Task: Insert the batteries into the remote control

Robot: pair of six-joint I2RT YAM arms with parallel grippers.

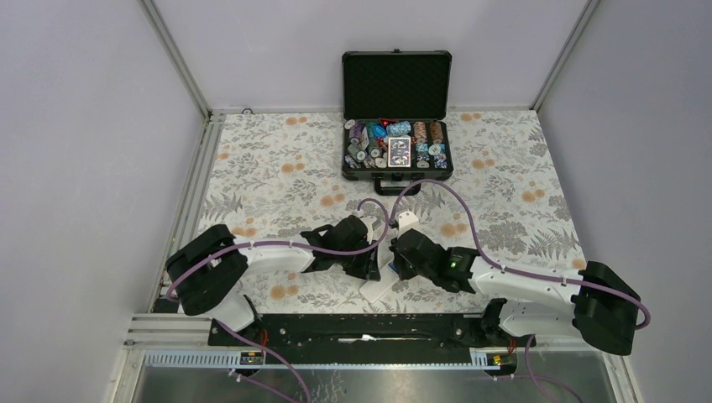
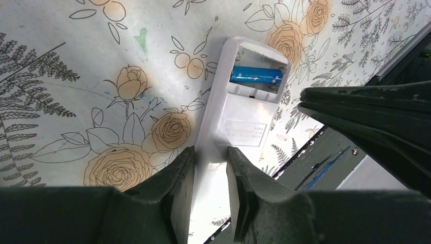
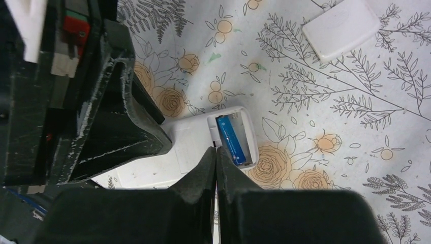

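The white remote control (image 2: 239, 127) lies back up on the floral table, its battery bay open. One blue battery (image 2: 255, 75) lies in the bay, with the slot beside it bare; it also shows in the right wrist view (image 3: 233, 142). The second battery is not in view. My left gripper (image 2: 210, 170) is shut on the remote's middle, one finger at a long side, the other over its back. My right gripper (image 3: 216, 151) is shut, its tips right at the bay's edge beside the battery. From above, both grippers (image 1: 369, 264) (image 1: 393, 262) meet over the remote (image 1: 375, 290).
The white battery cover (image 3: 341, 28) lies loose on the table beyond the remote, also seen from above (image 1: 407, 221). An open black chip case (image 1: 396, 151) stands at the back middle. The table's front rail (image 1: 353, 327) runs just in front of the remote.
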